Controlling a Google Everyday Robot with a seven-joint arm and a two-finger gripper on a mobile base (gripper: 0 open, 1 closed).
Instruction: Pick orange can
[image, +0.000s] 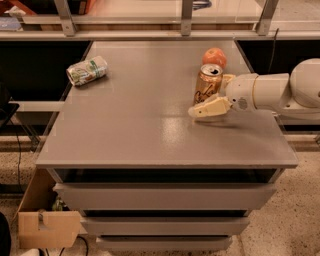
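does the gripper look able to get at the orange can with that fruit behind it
Probably yes. The gripper, open, has one finger in front of the orange can and one behind it; the fruit lies farther back, outside the fingers.

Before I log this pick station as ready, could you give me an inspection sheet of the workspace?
Surface: grey tabletop, flat, with a glare patch near the middle.
Job's things: orange can, upright, towards the right rear of the top.
Clutter: orange fruit just behind the can; green-and-white can lying on its side at the left rear.
Grippers: gripper low at the orange can, arm coming in from the right; whether it touches the can cannot be told.
Cables: thin dark cable hanging beyond the right rear corner.
Surroundings: drawers under the top; cardboard box on the floor at lower left.
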